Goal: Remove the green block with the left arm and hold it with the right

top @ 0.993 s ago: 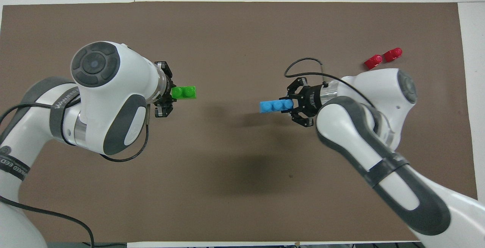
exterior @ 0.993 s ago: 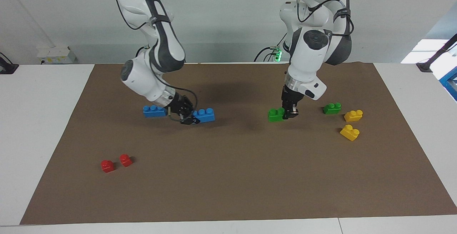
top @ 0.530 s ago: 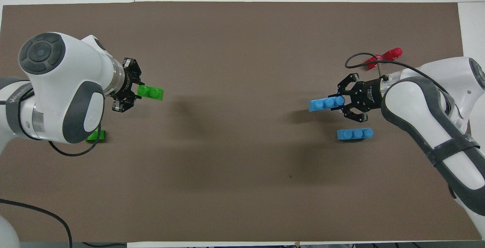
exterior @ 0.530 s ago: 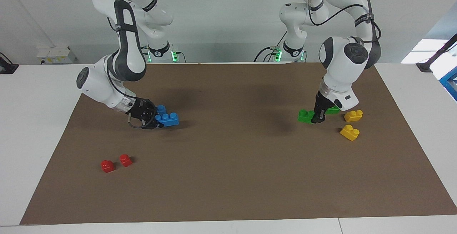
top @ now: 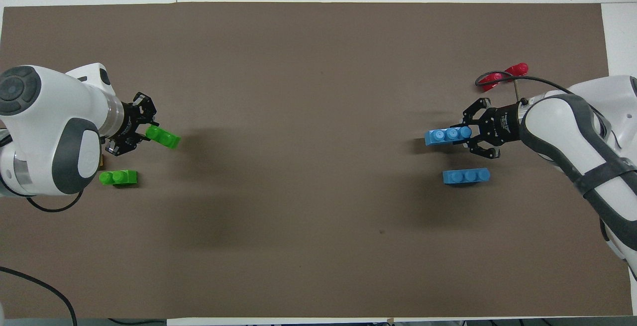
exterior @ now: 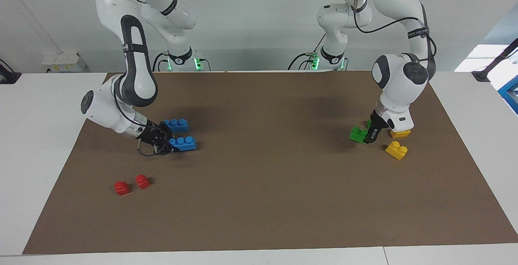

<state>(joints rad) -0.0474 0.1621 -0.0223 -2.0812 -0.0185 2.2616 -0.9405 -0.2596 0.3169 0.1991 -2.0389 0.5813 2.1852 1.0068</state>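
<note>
Going across the facing view from 9 o'clock: the right gripper (exterior: 169, 147) is clamped on one end of a blue brick (exterior: 184, 143), low over the mat. A second blue brick (exterior: 175, 124) lies just beside it at its 11 o'clock. Most of the held brick sticks out past the fingers, so a bump on the loose one could lever it out of the grip. The two red blocks (exterior: 131, 185) sit down at 7 o'clock, well out of the way.

Over at 3 o'clock, the left gripper (exterior: 369, 137) is pinched shut on the green block (exterior: 358, 134), also by one end, pointing straight down and a little above the mat. It's crowded there:
- one yellow block (exterior: 396, 150) at its 4 o'clock
- another yellow block (exterior: 400, 134) right under the wrist
- a second green block (top: 118, 177) close by

A drag or a swing could knock any of them, or the end grip could let the block twist.

The surface is a flat brown mat (exterior: 259, 208) on a white table (exterior: 40, 155), and it looks grippy enough. Behind is a plain white wall (exterior: 259, 22), with some blue gear at the 3 o'clock edge.
</note>
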